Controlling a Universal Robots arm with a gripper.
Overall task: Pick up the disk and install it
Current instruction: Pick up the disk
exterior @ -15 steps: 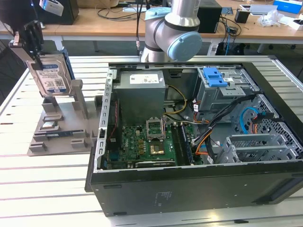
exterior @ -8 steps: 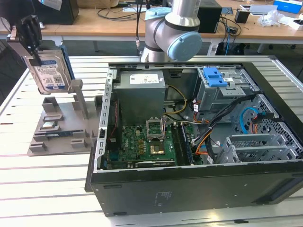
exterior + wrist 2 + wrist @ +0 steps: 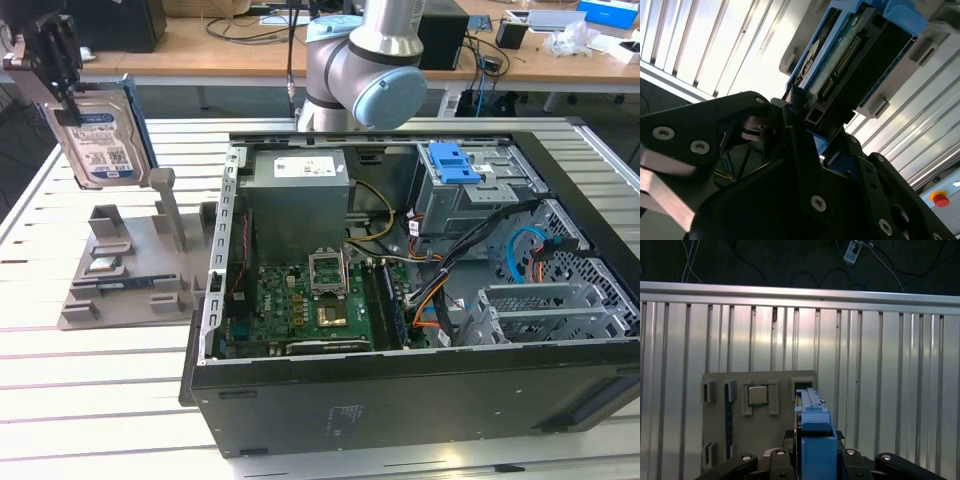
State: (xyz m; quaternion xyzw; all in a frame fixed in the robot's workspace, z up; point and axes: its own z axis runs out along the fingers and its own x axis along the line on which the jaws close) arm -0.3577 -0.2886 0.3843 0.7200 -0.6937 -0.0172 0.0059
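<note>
Got the gripper point(image 3: 62, 88) up at the exterior view's left, clamped tight on the top edge of the disk point(image 3: 100, 135). Hanging upright in the air, label side toward the camera, blue rail down one edge. Up above the grey holder tray point(image 3: 120, 285) on the slatted metal table point(image 3: 100, 390), apart from it, and well apart from the open PC case point(image 3: 400, 400).

In the second wrist view, can see the black fingers point(image 3: 797, 150) pinching the disk from both sides, connector edge and blue rail sticking out past them. Red button point(image 3: 940, 199) off near one corner too.

In the first wrist view, looking straight along the blue rail toward the grey tray, with a small square chip point(image 3: 758, 395) sitting in one of its pockets.

As for clutter inside the case: grey drive cage point(image 3: 470, 200) toward the exterior view's right, blue plastic bracket point(image 3: 450, 160) perched on top. Bundle of cables point(image 3: 470, 270) draped right in front of the cage, between it and the green motherboard point(image 3: 310, 300). Boxy power supply point(image 3: 300, 195) standing at the back of the board. Big arm joint point(image 3: 370, 60) parked just behind the case.
</note>
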